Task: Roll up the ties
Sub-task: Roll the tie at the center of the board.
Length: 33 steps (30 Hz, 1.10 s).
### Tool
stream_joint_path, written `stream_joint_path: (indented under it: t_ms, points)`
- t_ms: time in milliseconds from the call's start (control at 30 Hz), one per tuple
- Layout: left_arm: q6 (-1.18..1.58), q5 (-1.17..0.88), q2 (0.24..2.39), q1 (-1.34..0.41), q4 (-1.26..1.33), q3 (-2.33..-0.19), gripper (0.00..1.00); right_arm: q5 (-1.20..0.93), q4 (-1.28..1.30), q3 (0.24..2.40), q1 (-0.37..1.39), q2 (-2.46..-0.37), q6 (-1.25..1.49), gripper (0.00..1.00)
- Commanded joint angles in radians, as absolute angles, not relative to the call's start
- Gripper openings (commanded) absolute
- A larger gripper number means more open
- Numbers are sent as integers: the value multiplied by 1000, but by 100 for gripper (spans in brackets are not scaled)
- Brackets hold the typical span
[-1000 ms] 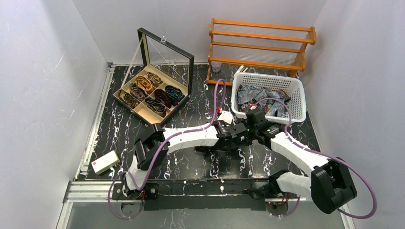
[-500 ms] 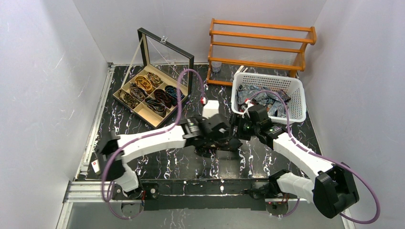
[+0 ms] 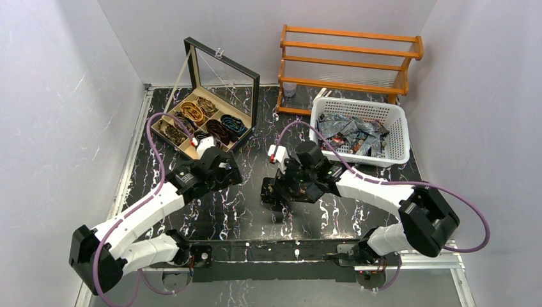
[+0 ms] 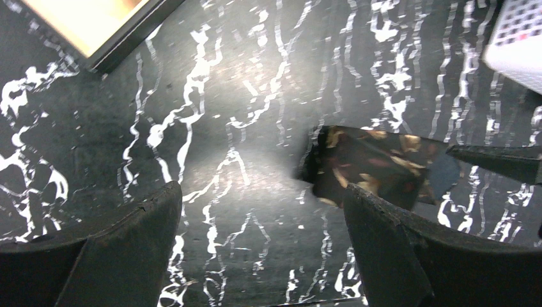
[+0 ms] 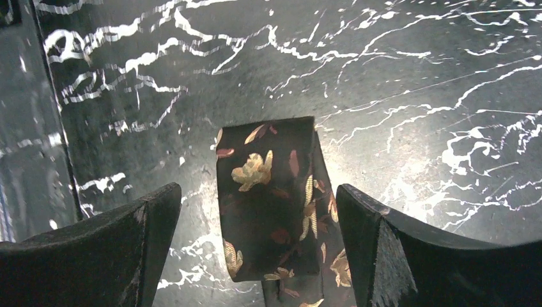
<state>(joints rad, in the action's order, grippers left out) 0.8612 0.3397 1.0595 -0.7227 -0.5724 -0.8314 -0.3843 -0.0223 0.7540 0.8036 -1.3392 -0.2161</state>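
A dark tie with gold floral spots lies folded flat on the black marbled table. My right gripper hangs over it, open, one finger on each side of the fabric and neither touching it. In the top view the right gripper covers most of the tie. My left gripper is open and empty over bare table, left of the tie. From above, the left gripper sits near the box's front corner.
An open wooden box holding several rolled ties stands at the back left. A white basket of loose ties is at the back right, with a wooden rack behind it. Purple cables arc over both arms.
My left arm has swung back to the left, away from the tie, and its jaws have opened. The right gripper has opened wide and shifted left over the tie.
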Motion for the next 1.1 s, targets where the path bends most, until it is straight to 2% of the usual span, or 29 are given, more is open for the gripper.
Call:
stream_joint_path:
  t_ms: [0,700,767,933,1067]
  points:
    - [869,285,973,-678,-605,-777,95,-370,-43,776,830,-1363,-403,99]
    - [870,276,933,-659,-631,-730,96,-379,-28,784,843,-1592,-540,98]
    - [872,282,926,-660,-637,-727,96,-383,-44,778,842,-1610,-552,92]
    - [885,297,911,-655,-646,-708,96,-407,-48,783,876,-1641,-552,68]
    - [908,312,891,-653,-653,-687,96,-408,-67,785,949,-1661,-503,61]
